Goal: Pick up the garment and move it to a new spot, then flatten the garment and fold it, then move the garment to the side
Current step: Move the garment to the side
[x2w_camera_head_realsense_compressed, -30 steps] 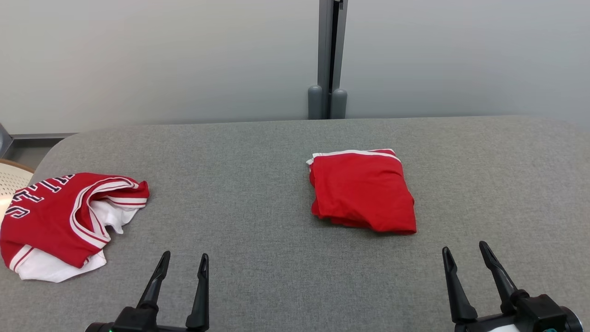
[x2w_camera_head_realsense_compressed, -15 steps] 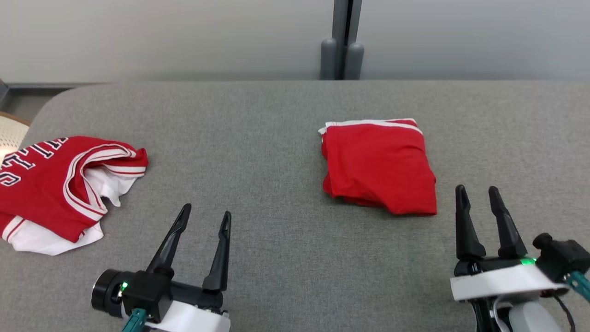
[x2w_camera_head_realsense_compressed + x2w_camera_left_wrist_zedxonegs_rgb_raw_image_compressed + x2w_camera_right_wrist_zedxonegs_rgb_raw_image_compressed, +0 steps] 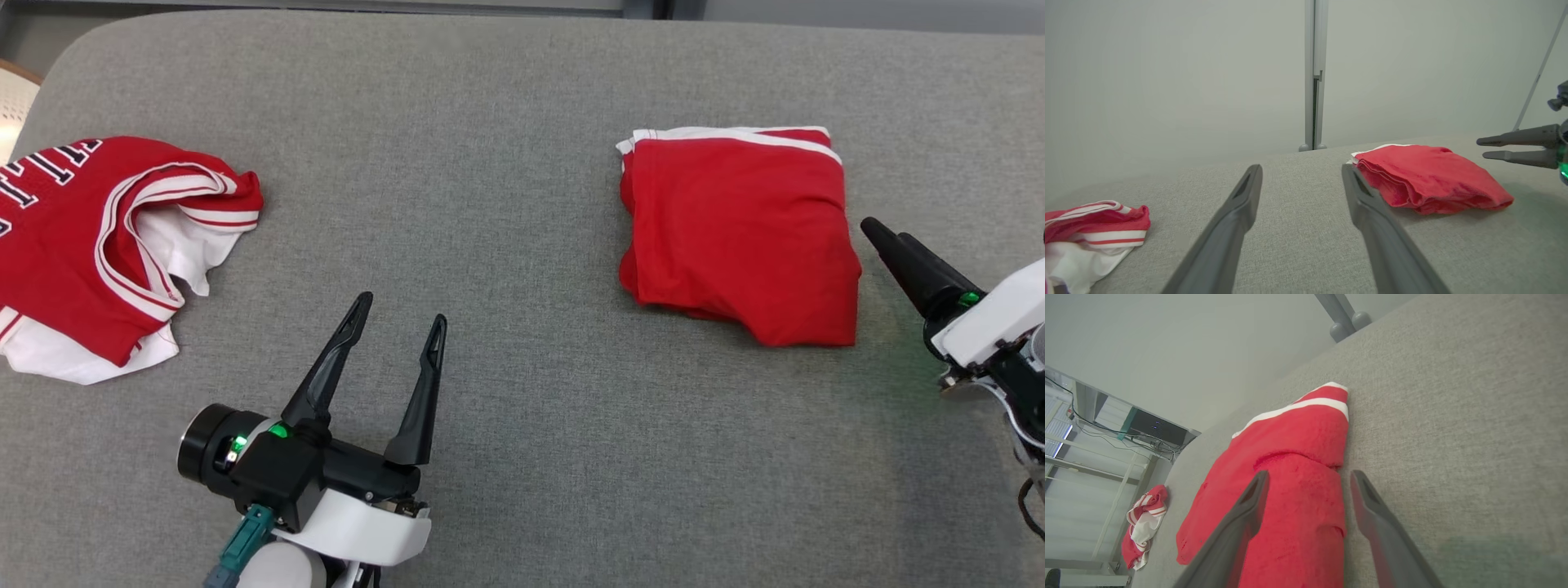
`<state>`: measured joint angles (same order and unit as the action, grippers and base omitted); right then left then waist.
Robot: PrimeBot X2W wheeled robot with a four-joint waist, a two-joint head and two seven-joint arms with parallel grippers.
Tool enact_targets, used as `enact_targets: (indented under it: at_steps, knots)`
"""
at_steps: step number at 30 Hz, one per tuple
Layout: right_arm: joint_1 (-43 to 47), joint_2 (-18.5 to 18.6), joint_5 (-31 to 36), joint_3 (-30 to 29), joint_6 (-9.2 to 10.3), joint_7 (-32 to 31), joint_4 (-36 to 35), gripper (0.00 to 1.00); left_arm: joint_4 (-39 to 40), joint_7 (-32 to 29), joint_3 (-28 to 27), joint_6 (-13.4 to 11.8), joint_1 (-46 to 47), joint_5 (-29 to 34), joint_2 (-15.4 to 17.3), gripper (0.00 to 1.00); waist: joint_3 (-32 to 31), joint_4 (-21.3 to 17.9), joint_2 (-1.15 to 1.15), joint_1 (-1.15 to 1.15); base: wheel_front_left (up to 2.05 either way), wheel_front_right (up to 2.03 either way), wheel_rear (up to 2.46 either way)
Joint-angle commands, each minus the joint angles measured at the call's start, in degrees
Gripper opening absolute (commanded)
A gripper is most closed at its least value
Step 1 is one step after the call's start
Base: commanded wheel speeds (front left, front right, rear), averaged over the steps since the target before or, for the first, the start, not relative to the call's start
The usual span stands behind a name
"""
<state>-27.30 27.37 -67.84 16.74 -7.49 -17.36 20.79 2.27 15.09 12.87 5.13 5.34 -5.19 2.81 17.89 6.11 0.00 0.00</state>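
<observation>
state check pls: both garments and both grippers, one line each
folded red garment: folded, lying on the grey surface, not held
red and white jersey: crumpled, unfolded, near the surface's left edge, not held
left gripper: open, empty, over bare surface between the garments
right gripper: open, empty, at the folded garment's right edge

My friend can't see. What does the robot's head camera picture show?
A folded red garment lies on a grey fabric surface, with the right pincer open beside its right edge. The left pincer is open nearer the camera, and a crumpled red-and-white jersey sits far left.
</observation>
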Motion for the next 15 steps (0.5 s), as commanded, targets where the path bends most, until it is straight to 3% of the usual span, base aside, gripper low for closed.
enact_targets:
  at_steps: [1,7,9,10,15]
  knots:
    - [-1.37,0.47,-1.18,0.48,-0.01,-2.32,0.74,1.0,-0.23,0.08,0.05,0.5,1.0,0.2,0.18,1.0,1.81,0.8,0.0,0.0,0.0,0.0,0.0]
    - [-5.57,1.66,1.48,3.52,-0.01,-4.82,3.75,0.96,-0.05,0.08,-0.28,1.28,2.58,0.49,0.18,1.0,4.45,1.14,0.0,0.0,0.0,0.0,0.0]
    - [-6.51,1.51,2.34,4.65,-0.01,-4.83,4.38,0.19,0.17,0.09,-0.43,1.37,2.97,0.72,0.18,1.0,5.13,1.01,0.0,0.0,0.0,0.0,0.0]
    - [-6.88,1.41,2.44,5.18,-0.01,-4.91,4.4,0.0,0.24,0.09,-0.56,1.36,3.18,0.81,0.18,1.0,5.42,0.84,0.0,0.0,0.0,0.0,0.0]
    - [-7.67,2.57,3.03,7.15,0.0,-2.91,2.24,0.0,1.0,0.09,-1.37,1.78,3.76,1.3,0.16,1.0,6.92,-1.36,0.0,0.0,0.0,0.0,0.0]
